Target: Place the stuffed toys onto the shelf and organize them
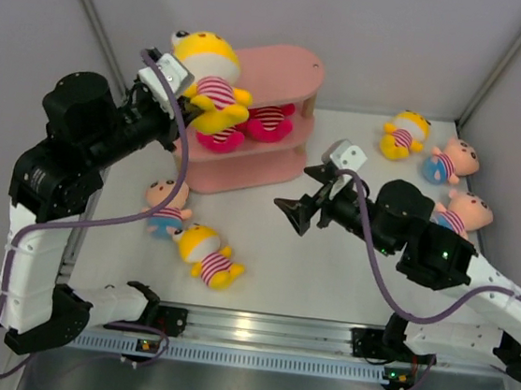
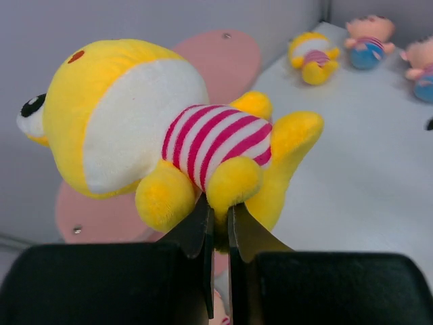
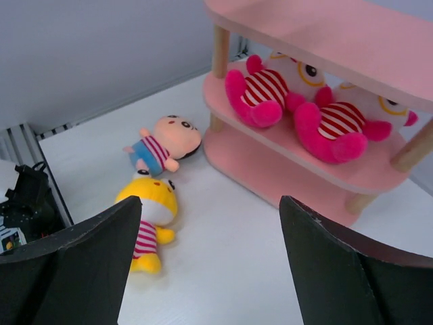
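My left gripper (image 1: 191,102) (image 2: 218,206) is shut on the leg of a yellow doll (image 1: 208,76) (image 2: 155,128) and holds it up over the left end of the pink shelf (image 1: 289,71) (image 2: 226,57). My right gripper (image 1: 294,213) (image 3: 210,203) is open and empty above the table, in front of the shelf (image 3: 325,34). A peach-headed doll (image 1: 163,205) (image 3: 166,142) and a yellow doll (image 1: 208,255) (image 3: 147,217) lie front left. A yellow doll (image 1: 404,134) (image 2: 312,55) and two peach-headed dolls (image 1: 451,162) (image 1: 465,214) lie at the right.
Two pink plush dolls in striped shirts (image 1: 220,139) (image 1: 269,121) (image 3: 264,91) (image 3: 338,122) lie on the shelf's middle tier. Grey walls enclose the table on three sides. A metal rail (image 1: 255,326) runs along the near edge.
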{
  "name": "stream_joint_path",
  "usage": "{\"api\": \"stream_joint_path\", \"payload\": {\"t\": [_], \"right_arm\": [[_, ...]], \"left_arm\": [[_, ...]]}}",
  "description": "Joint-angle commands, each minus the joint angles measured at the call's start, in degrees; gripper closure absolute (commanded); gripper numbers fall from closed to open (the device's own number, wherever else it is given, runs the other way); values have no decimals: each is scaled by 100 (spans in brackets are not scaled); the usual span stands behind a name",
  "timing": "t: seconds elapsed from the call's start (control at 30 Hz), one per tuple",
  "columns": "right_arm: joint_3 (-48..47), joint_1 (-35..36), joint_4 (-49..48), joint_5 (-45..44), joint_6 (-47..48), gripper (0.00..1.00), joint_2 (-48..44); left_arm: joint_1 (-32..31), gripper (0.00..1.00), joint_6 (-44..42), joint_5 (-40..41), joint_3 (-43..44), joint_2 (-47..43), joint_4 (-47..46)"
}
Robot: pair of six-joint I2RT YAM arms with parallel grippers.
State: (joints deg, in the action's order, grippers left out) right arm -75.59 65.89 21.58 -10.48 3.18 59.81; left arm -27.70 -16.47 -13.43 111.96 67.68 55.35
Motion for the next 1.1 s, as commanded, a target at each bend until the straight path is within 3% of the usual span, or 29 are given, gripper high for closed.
{"api": "stream_joint_path", "payload": {"t": [0.0, 0.17, 0.23, 0.27, 0.4, 0.63, 0.87, 1.07], "right_arm": [[298, 100, -488, -595, -72, 17, -496], [458, -14, -331, -771, -89, 13, -585], [458, -111, -208, -588, -133, 12, -515], [458, -259, -138, -465, -194, 12, -445], [755, -813, -224, 212, -457, 12, -453], [1248, -1701, -523, 1196, -792, 14, -567], [1407, -2044, -541, 1452, -810, 14, -550], [1521, -2291, -620, 1681, -863, 14, -523]], "left_arm": [[19, 100, 180, 1656, 327, 113, -1069], [37, 100, -251, 2300, -60, 535, -1843], [264, 100, -104, 2074, -26, 851, -1862], [413, 100, 2, 1855, -34, 930, -1861], [2062, 100, 688, -723, -131, 1212, -1870], [2954, 100, 504, -3161, -850, 1239, -1861], [3438, 100, 601, -4411, -1141, 1239, -1844], [3878, 100, 671, -4809, -1177, 1388, -1853]]}}
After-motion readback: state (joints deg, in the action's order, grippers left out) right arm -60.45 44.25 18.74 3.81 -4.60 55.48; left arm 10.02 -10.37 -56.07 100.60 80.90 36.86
